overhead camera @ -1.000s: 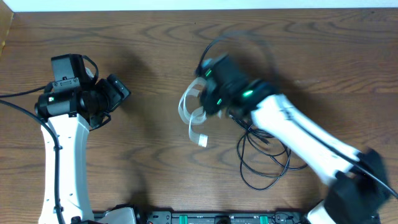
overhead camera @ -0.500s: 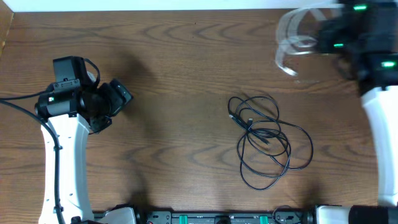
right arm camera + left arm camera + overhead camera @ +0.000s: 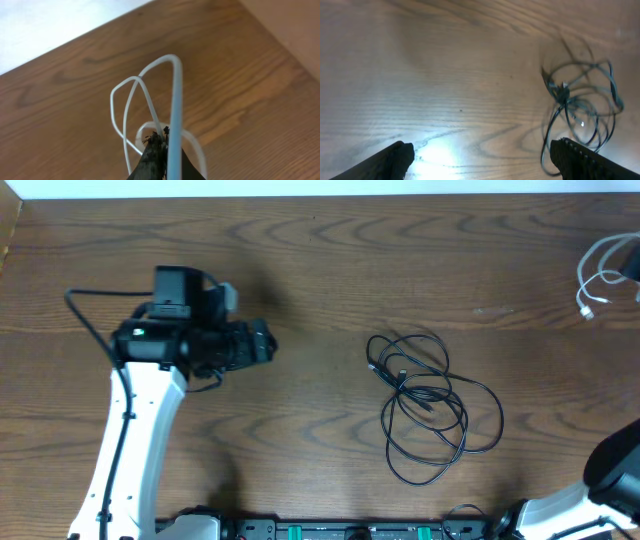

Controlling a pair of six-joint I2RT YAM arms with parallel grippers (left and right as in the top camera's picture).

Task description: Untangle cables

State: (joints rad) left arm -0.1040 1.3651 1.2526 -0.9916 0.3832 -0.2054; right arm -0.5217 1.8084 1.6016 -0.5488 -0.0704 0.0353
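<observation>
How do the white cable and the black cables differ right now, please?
The white cable is clamped in the right pincer, far right; the black cables lie free on the table. The white cable is alone; the black cables are tangled together. Both are thin and looped.

Overhead sharp, evenly lit. Left wrist soft, glare patch on tabletop [image 3: 437,150], black cables [image 3: 563,91] blurred. Right wrist: white cable [image 3: 175,110] defocused near the lens.
</observation>
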